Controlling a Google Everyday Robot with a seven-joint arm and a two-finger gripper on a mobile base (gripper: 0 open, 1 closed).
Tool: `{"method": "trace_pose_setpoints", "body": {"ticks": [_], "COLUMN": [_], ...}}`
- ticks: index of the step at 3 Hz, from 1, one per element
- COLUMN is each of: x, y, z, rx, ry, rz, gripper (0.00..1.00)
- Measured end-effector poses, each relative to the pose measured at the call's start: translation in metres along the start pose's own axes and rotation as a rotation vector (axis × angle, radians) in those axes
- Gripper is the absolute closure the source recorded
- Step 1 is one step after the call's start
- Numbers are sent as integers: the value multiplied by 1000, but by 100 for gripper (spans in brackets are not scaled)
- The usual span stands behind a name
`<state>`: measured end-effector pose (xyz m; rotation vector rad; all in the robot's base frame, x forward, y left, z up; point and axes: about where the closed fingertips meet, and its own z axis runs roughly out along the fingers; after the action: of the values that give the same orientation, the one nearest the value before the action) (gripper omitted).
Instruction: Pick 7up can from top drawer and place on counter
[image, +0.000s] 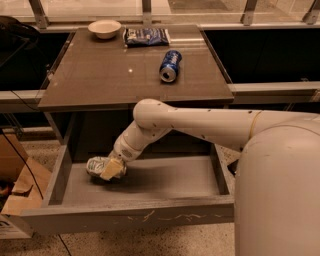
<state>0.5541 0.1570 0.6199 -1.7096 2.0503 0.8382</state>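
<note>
Gripper (112, 169) at 7up can (94, 165) — top drawer (170, 181)

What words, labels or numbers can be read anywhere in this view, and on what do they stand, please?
No text can be read as it stands.
7up can, lying in the top drawer at the claw: markings too blurred.
Blue can on the counter: print too blurred.
Dark bag: white print too blurred.
Bowl: no text.

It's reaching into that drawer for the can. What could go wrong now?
The hand is low in the wide grey drawer, at the small silvery-white can, which lies on its side and could roll away. Lifting out, the arm might bump the glossy grey-brown counter above, or nudge the blue soda can lying there.
</note>
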Motion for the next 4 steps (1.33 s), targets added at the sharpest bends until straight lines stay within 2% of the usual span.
{"method": "trace_pose_setpoints", "body": {"ticks": [1,2,3,4], "x": [-9,-42,-76,-118], "y": [3,18,38,38], "z": [-19,-85,-172,-264], "rx": [18,62,144,262], "ry": [-7,-68,-114,-151], "rz": [-12,-101,-244,-366], "gripper": [80,100,100,100]}}
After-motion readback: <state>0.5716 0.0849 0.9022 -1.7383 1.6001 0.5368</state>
